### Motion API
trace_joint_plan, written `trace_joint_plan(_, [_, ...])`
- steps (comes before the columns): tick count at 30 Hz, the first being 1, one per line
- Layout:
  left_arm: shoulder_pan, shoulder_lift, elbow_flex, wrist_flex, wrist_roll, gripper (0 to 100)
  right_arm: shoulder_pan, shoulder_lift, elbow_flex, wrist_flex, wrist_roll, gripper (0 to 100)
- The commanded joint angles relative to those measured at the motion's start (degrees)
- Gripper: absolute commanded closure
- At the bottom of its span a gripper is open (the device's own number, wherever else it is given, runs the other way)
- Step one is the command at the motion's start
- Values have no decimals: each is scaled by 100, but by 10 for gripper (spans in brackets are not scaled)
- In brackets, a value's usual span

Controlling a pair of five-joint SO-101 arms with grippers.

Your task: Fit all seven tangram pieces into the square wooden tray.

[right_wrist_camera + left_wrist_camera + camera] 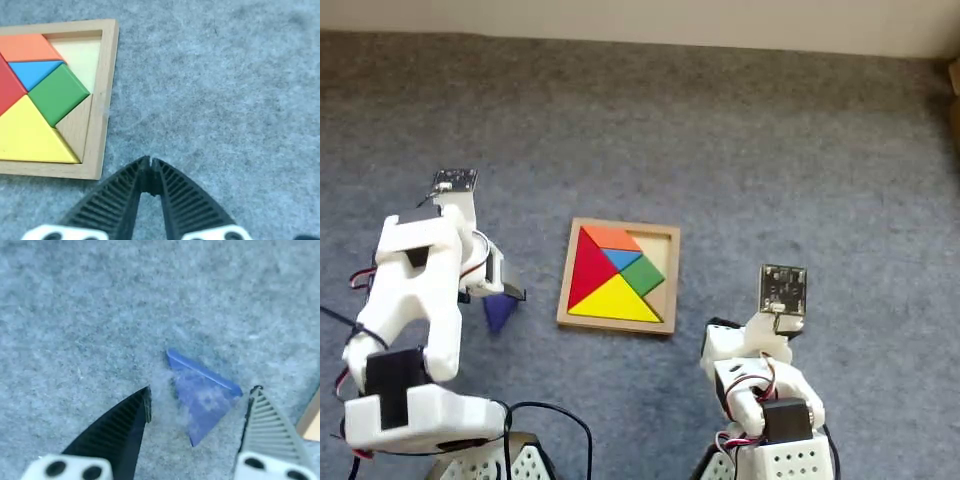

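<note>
Left gripper (201, 390), spread, hovers over an apparently triangular blue piece (207, 402).

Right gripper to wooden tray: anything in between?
Nothing. In the right wrist view, only bare grey carpet lies between the shut right gripper and the square wooden tray.

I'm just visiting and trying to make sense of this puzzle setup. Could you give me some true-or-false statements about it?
1. A blue triangle lies on the carpet, outside the tray. True.
2. The left gripper is shut tight on that triangle. False: it is open, with a finger on either side of the piece.
3. The right gripper holds a puzzle piece. False: it is shut and empty, over bare carpet beside the tray.
4. The yellow piece sits in the tray. True.
</note>
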State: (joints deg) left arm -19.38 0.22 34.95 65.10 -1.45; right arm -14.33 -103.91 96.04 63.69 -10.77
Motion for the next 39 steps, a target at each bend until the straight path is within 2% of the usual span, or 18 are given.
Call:
trace_joint_plan(1, [-84, 198, -374, -35, 70, 704, 75, -66, 664, -180, 79, 994])
trace_joint_plan(10, [-75, 321, -444, -18, 70, 705, 75, -66, 664, -180, 79, 994])
trace_joint_plan(17, [189, 338, -435, -35, 70, 706, 84, -66, 664, -180, 79, 994])
trace_joint_plan(23, [198, 347, -426, -53, 343, 706, 84, -66, 664, -180, 79, 994])
trace_joint_plan(29, [198, 347, -418, -167, 316, 776, 84, -66, 664, -180, 79, 994])
trace_joint_plan(39, [207, 347, -418, -176, 316, 787, 84, -66, 664, -180, 79, 994])
